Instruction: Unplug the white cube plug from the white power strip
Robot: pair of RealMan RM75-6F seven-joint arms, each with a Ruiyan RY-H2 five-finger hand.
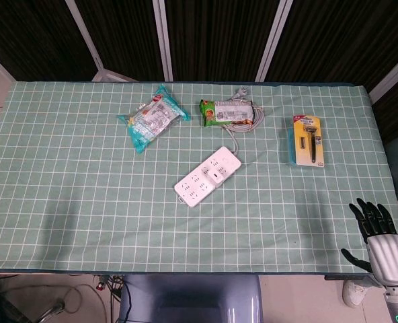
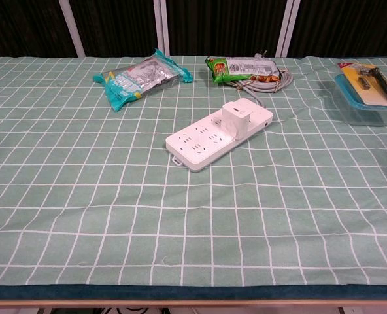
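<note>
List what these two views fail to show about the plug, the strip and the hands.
- Left hand: outside both views.
- Right hand: only in the head view's bottom right corner, fingers apart; the chest view misses it.
- Plug: its prongs are hidden inside the power strip.
- Strip's cord: part of it disappears behind the green packet.
- Packet print: too small to read.

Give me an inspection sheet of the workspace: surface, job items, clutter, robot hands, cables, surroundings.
Surface: green checked tablecloth, flat.
Job's things: white cube plug seated in white power strip, untouched.
Clutter: teal snack bag, green snack pack, razor pack on a blue tray.
Robot hands: right robot hand at the table's near right edge, fingers apart, holding nothing; left not seen.
Cables: grey cord coiled beside the green pack.
Surroundings: dark curtained panels behind.
</note>
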